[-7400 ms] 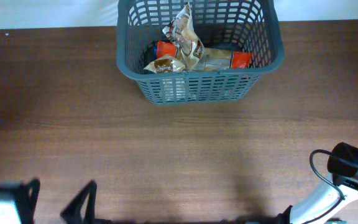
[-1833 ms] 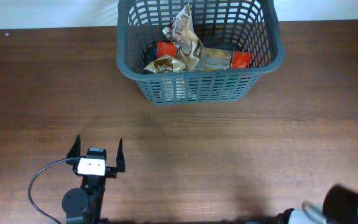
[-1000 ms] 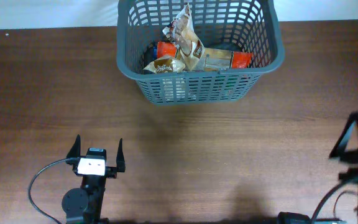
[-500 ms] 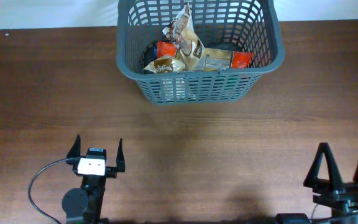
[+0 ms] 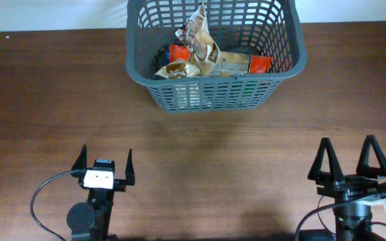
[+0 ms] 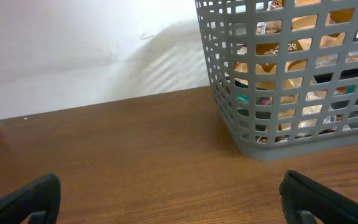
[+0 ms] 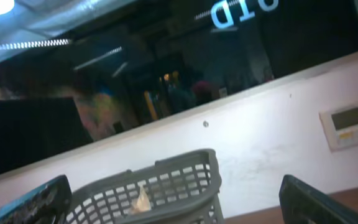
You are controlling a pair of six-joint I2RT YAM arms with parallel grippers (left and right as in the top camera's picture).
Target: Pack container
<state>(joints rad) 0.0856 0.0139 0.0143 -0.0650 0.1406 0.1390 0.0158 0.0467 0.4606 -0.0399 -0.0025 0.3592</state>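
Container [image 5: 214,98], packets [image 5: 210,59] inside — left tool [image 5: 106,154] and right tool [image 5: 347,143] agape, empty.

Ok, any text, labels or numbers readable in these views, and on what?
Pale letters on the dark glass: cut off at the frame edge, unreadable.
Snack packets in the container: print too small.
Wall panel: blurred.
So nothing legible.

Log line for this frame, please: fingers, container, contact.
left fingers: open, empty | right fingers: open, empty | container: packets inside | contact: none
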